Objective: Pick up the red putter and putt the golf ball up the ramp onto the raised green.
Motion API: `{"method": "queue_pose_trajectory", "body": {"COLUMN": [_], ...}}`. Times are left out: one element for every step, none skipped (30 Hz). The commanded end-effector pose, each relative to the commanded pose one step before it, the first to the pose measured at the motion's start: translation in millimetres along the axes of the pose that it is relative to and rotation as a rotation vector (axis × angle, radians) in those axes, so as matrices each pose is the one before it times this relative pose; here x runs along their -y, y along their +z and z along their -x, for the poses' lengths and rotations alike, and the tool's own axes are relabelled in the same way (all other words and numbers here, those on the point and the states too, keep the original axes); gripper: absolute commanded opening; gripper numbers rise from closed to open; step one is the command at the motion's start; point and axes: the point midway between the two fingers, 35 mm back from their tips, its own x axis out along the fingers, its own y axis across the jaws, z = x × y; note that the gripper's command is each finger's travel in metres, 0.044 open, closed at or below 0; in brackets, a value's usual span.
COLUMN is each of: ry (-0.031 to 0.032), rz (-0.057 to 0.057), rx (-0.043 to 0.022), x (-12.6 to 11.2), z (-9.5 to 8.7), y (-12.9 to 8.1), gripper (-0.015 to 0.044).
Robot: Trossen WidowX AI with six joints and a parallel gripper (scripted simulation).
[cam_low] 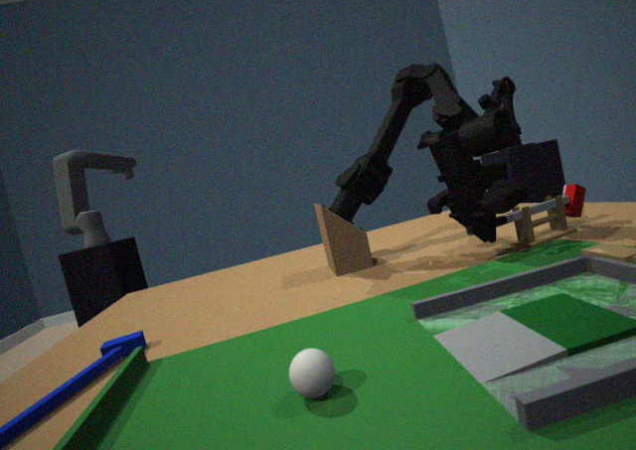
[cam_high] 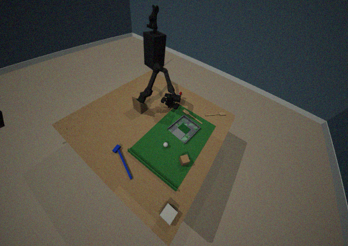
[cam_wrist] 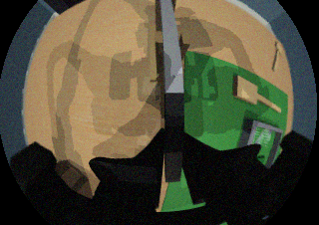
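The red putter has a grey shaft [cam_low: 537, 209] [cam_wrist: 170, 46] and a red head [cam_high: 180, 93] [cam_low: 573, 199]. It lies across a small wooden rack [cam_low: 524, 227] behind the green mat [cam_high: 153, 153] [cam_low: 231, 388]. My gripper [cam_high: 172, 100] [cam_low: 488, 225] [cam_wrist: 169, 131] is low at the near end of the shaft and is shut on the dark handle. The white golf ball [cam_high: 165, 144] [cam_low: 311, 372] sits on the mat in front of the grey ramp [cam_low: 493, 344]. The ramp leads up to the raised green [cam_high: 184, 128] [cam_low: 564, 319] inside a grey frame.
A blue putter [cam_high: 123, 162] [cam_low: 62, 389] lies left of the mat. A wooden block [cam_high: 185, 159] sits on the mat's near right part. A white cube [cam_high: 168, 214] stands at the front. A wooden putter [cam_high: 215, 114] lies at the far right. A wooden wedge [cam_high: 139, 106] [cam_low: 344, 242] stands at the arm's base.
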Motion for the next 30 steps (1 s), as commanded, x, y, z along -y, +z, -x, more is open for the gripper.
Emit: {"method": "queue_pose_trajectory", "body": {"ry": [-0.00133,0.00008,0.00016,0.00025,0.00035,0.00046,0.00056,0.00061,0.00061,0.00061,0.00059,0.00056,0.00053,0.00048,0.00042,0.00036,0.00028,0.0002,0.0001,0.0,-0.00011,-0.00024,-0.00037,-0.00051,-0.00065,-0.00081,-0.0008,-0.00054,-0.00019,0.0], "rz": [0.0034,0.0,0.0001,0.0001,0.0001,0.0001,0.0001,0.0,0.0,-0.0001,-0.0001,-0.0001,-0.0002,-0.0002,-0.0002,-0.0003,-0.0003,-0.0003,-0.0003,-0.0003,-0.0003,-0.0004,-0.0004,-0.0004,-0.0004,-0.0003,-0.0003,-0.0002,-0.0001,0.0], "rx": [-0.00003,-0.00061,-0.00115,-0.00165,-0.0021,-0.00247,-0.00267,-0.00256,-0.00227,-0.00196,-0.00165,-0.00134,-0.00104,-0.00073,-0.00043,-0.00013,0.00017,0.00046,0.00075,0.00104,0.00132,0.0016,0.00188,0.00215,0.00242,0.00268,0.00241,0.00154,0.00053,0.0], "x": [0.43,0.14,0.26,0.37,0.47,0.54,0.57,0.52,0.44,0.36,0.28,0.21,0.13,0.06,-0.01,-0.08,-0.15,-0.21,-0.27,-0.33,-0.38,-0.44,-0.49,-0.53,-0.57,-0.61,-0.54,-0.34,-0.11,0.0], "z": [0.21,0.61,1.17,1.76,2.36,3.0,3.58,3.85,3.92,3.95,3.98,4.01,4.04,4.07,4.09,4.11,4.13,4.14,4.15,4.16,4.17,4.17,4.18,4.17,4.17,4.17,3.45,2.08,0.69,0.0], "y": [0.26,-0.01,-0.01,-0.01,0.02,0.07,0.14,0.23,0.32,0.4,0.49,0.58,0.67,0.77,0.86,0.96,1.06,1.16,1.26,1.36,1.46,1.57,1.67,1.78,1.89,1.99,1.73,1.08,0.37,0.0], "gripper": [0.0,0.0,0.0,0.0,0.0,0.0,0.0,0.0,0.0,0.0,0.0,0.0,0.0,0.0,0.0,0.0,0.0,0.0,0.0,0.0,0.0,0.0,0.0,0.0,0.0,0.0,0.0,0.0,0.0,0.0]}}
